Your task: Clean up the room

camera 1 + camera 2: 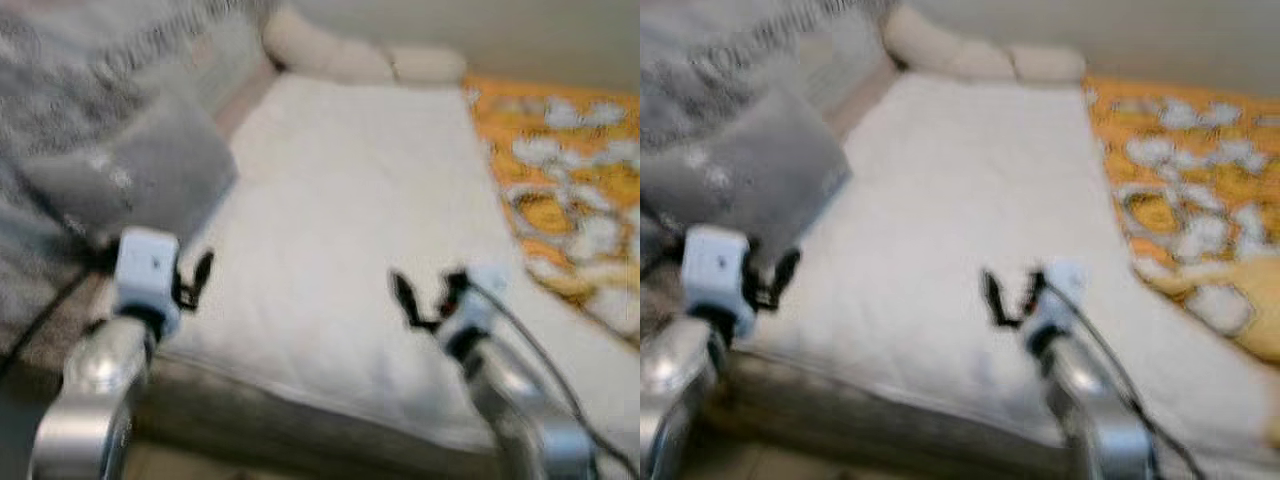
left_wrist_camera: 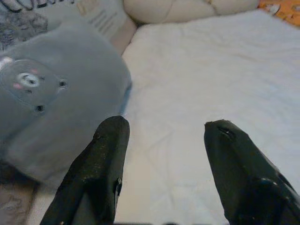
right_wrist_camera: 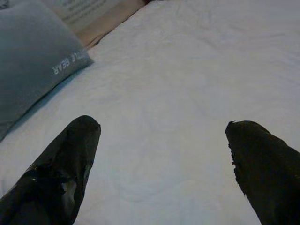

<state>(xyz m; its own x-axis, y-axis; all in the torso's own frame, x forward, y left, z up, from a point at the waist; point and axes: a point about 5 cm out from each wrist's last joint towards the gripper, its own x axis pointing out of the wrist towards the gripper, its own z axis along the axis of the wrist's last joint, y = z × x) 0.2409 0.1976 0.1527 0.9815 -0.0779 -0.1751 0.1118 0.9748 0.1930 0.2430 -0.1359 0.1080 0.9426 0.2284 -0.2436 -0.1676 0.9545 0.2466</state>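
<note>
We held our left gripper (image 2: pixel 161 140) and right gripper (image 3: pixel 161 140), fingers apart, over the white bed (image 1: pixel 350 220) beside a grey bear pillow (image 2: pixel 51 98).

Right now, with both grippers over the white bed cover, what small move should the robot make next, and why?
Probably reach the left gripper toward the grey bear pillow. Its fingers are open and empty, and the pillow lies askew at the edge of the white bed cover, close beside that gripper. The right gripper, also open, has just plain cover before it.
</note>
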